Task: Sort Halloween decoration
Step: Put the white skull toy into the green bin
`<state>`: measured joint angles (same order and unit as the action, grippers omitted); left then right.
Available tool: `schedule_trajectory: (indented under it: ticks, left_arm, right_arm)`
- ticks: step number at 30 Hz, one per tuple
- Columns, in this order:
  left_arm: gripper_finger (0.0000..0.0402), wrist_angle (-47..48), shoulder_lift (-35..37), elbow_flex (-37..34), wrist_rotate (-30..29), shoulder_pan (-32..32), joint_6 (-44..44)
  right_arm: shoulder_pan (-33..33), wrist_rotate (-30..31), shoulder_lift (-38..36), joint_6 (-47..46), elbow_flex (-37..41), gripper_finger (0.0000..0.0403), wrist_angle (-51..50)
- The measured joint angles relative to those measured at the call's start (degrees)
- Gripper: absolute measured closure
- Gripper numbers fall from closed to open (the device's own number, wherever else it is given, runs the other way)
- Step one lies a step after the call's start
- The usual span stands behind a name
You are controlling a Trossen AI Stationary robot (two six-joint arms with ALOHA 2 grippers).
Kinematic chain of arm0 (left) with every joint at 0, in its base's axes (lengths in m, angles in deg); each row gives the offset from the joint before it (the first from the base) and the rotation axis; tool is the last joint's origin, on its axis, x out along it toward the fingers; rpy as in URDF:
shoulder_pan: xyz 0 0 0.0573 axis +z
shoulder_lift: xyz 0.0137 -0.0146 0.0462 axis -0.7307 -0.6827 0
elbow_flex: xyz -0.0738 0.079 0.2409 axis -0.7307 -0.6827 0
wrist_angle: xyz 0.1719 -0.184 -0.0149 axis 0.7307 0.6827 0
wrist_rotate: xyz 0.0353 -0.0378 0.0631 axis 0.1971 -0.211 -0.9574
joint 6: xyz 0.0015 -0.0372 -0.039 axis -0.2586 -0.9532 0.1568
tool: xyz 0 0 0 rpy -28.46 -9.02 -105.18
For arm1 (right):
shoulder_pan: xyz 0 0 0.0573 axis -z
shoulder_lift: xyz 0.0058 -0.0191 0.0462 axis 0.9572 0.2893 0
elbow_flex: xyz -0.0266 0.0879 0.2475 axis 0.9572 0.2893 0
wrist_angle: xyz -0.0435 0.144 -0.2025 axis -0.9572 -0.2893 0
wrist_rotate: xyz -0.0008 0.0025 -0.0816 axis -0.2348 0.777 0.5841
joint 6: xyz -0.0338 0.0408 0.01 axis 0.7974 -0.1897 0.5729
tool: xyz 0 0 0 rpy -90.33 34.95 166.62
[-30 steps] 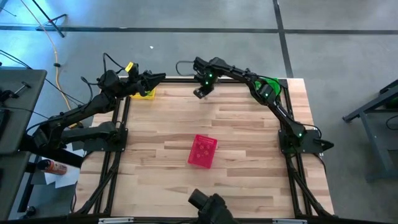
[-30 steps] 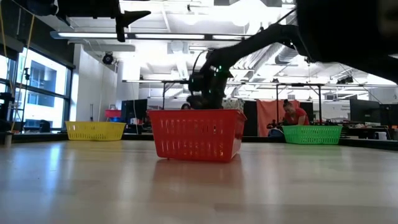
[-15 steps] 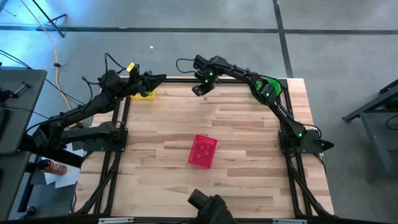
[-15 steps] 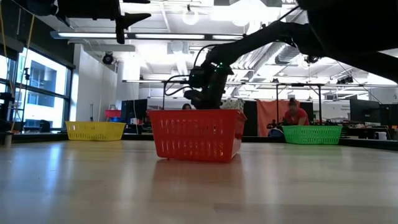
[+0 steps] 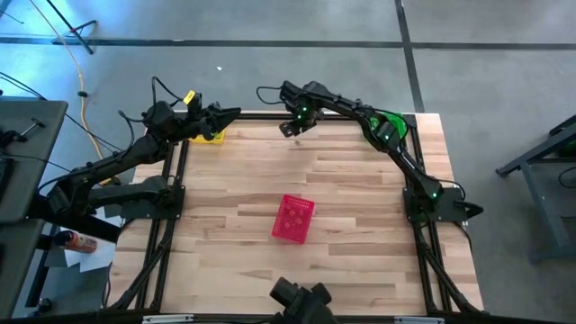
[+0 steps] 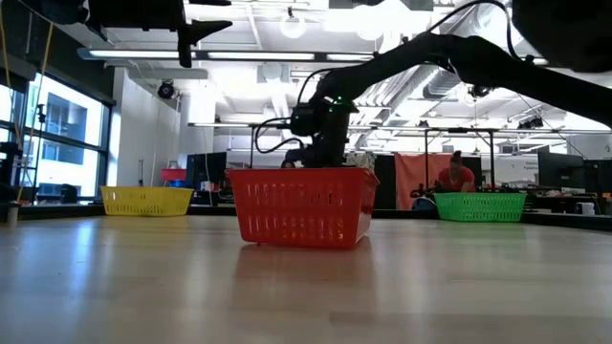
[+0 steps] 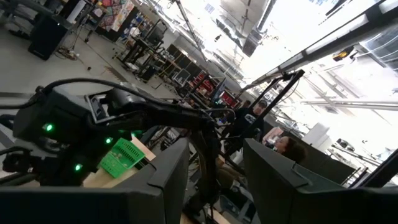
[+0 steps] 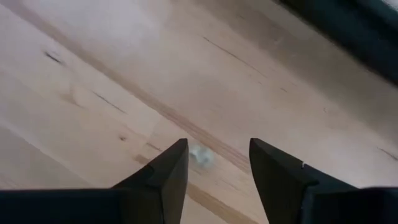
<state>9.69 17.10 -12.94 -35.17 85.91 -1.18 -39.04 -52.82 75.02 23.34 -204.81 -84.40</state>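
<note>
- So, the right gripper (image 5: 290, 129) is out over the far edge of the table (image 5: 360, 207), about the middle.
- Its two fingers are partly apart, and it has hold of nothing.
- One trinket (image 8: 200, 155), tiny and pale, lies on the bare wood right under the gap between those fingers. It is not in any basket.
- The left gripper (image 5: 229, 114) waits at the far left corner, above the yellow basket (image 6: 145, 200). Its fingers are apart too, with nothing in them.
- The red basket (image 5: 293, 219) sits in the middle of the table, nearer to me. The green basket (image 6: 480, 206) is at the far right corner.
- I think the sorting is not done, since this trinket is out on the table.
- I cannot tell what is already in the baskets. From above the bits are too small to see, and from the side the mesh walls hide them.
- Only the right wrist view shows the trinket. From above it cannot be made out, and in the low view the red basket stands in front of that spot.
- The low view shows all three baskets in a row, and a person (image 6: 459, 177) far back in the room.
- The left wrist view looks across at the other arm and the green basket, not down at the table.
- The high view is the one that tells me which arm is which.
</note>
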Motion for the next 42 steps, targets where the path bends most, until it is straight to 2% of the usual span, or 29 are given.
schedule_trajectory:
  ticks: [5, 8, 33, 37, 42]
  left_arm:
    - [0.0259, 0.0, 0.0, 0.0, 0.0, 0.0, 0.0]
    - [0.0259, 0.0, 0.0, 0.0, 0.0, 0.0, -0.1]
    - [0.0259, 0.0, 0.0, 0.0, 0.0, 0.0, -1.0]
    - [0.0259, 0.0, 0.0, 0.0, 0.0, 0.0, -1.0]
    - [0.0259, 0.0, 0.0, 0.0, 0.0, 0.0, -1.0]
  right_arm:
    - [-1.8, -1.1, 1.8, -1.7, 0.0, 0.0236, 0.1]
    - [-3.0, 1.4, 3.0, -1.7, 0.0, 0.0236, 0.4]
    - [-5.1, 4.3, 3.0, -5.2, -0.3, 0.0236, 0.2]
    - [-5.1, 5.0, 3.0, -5.2, -0.3, 0.0251, 0.2]
    - [-5.1, 6.0, 3.0, -4.9, -0.3, 0.029, -0.1]
